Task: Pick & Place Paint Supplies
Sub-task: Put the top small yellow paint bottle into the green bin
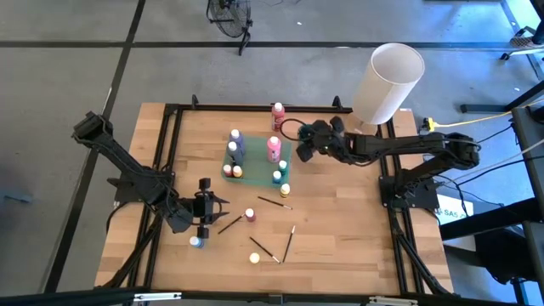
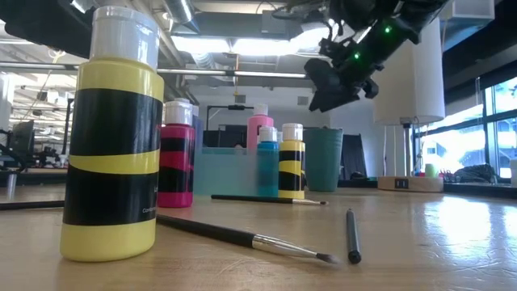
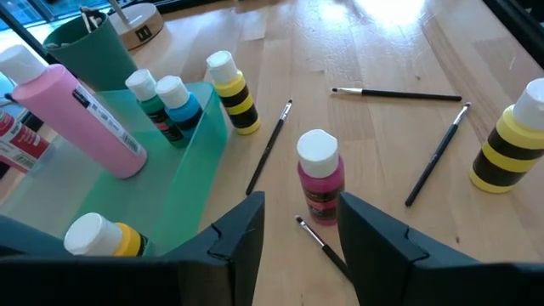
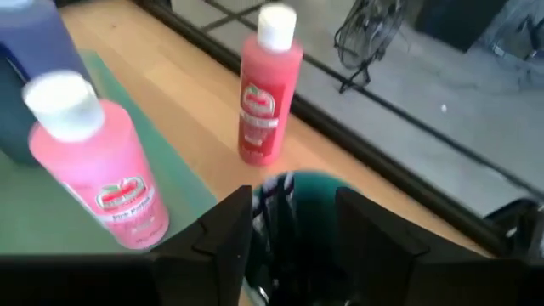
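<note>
1. The right gripper (image 1: 308,146) hangs in the upper middle of the high view, right of the green tray (image 1: 255,161). Its fingers are apart and hold nothing.
2. In the right wrist view, the teal cup (image 4: 308,197) sits directly beyond that gap, with what look like dark brush handles (image 4: 272,202) standing in it. The tall red bottle (image 4: 265,85) stands behind the cup, apart from it.
3. The left gripper (image 1: 214,206) is at lower centre-left of the high view. Its fingers are also apart and empty.
4. The key relation is in the left wrist view. A small magenta bottle (image 3: 320,177) stands upright just ahead of the two fingertips, in line with the gap and not yet between them.
5. In the high view this bottle (image 1: 250,214) lies to the right of the left gripper and well below the right gripper. The left arm is clearly the nearer one.
6. A loose brush (image 3: 325,244) lies slantwise at the bottle's foot, crossing the approach. A straight advance would likely graze it.
7. Other brushes (image 1: 274,202) and a yellow bottle (image 1: 254,257) lie loose in the lower centre of the high view, outside the tray.
</note>
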